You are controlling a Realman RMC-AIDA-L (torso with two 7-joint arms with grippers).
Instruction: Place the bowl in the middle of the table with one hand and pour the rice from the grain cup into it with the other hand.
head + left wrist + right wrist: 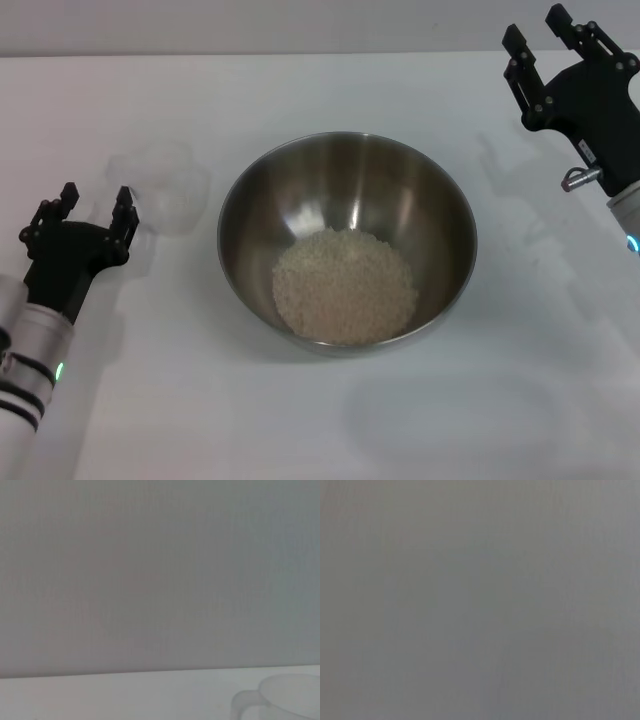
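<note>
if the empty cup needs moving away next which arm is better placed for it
Left, probably. The left end effector is open right beside the grain cup, which stands left of the bowl with the rice already in it. The right end effector is open across the bowl at the far right.

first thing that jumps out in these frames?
The steel bowl mid-table, with a heap of rice already in it. Then the two open black grippers flanking it: the left gripper low on the left, just short of the empty, nearly see-through grain cup standing upright, and the right gripper raised at the far right corner, holding nothing.
</note>
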